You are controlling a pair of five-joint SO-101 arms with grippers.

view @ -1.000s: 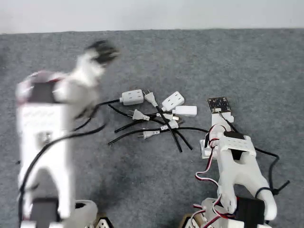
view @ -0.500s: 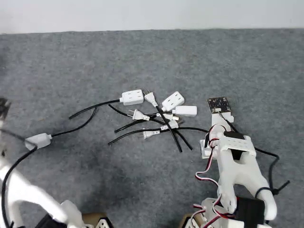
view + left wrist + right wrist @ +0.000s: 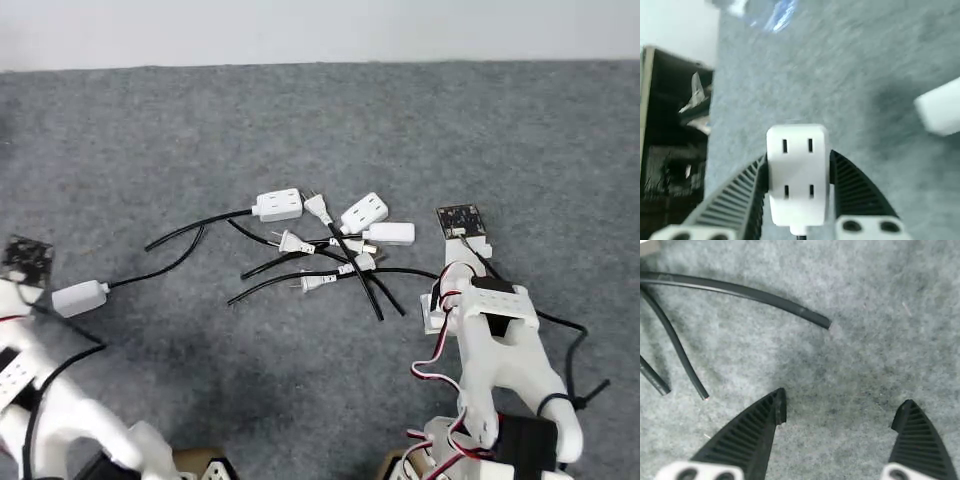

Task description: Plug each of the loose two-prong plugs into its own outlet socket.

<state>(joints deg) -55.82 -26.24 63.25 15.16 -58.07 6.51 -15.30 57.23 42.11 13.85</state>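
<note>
My left gripper (image 3: 798, 157) is shut on a white outlet socket (image 3: 796, 175), slotted face toward the camera. In the high view the left arm (image 3: 30, 400) stands at the lower left edge, next to a white socket on a black cord (image 3: 78, 296). I cannot tell if that is the held one. At the mat's middle lie three white sockets (image 3: 278, 205), (image 3: 364, 212), (image 3: 390, 233) and loose two-prong plugs (image 3: 317, 207), (image 3: 290, 242), (image 3: 318, 282) among black cords. My right gripper (image 3: 842, 407) is open over bare mat near a cut cord end (image 3: 825, 322).
The grey mat (image 3: 500, 130) covers the table, with a white wall strip behind it. The right arm (image 3: 500, 340) stands at the lower right, beside the cord tangle. A dark shelf (image 3: 670, 150) stands beyond the mat edge. A blurred white block (image 3: 940, 112) lies on the mat.
The left arm has swung from above the cords to the lower left edge. A white socket and its cord now lie uncovered at the left. The right arm has not moved.
</note>
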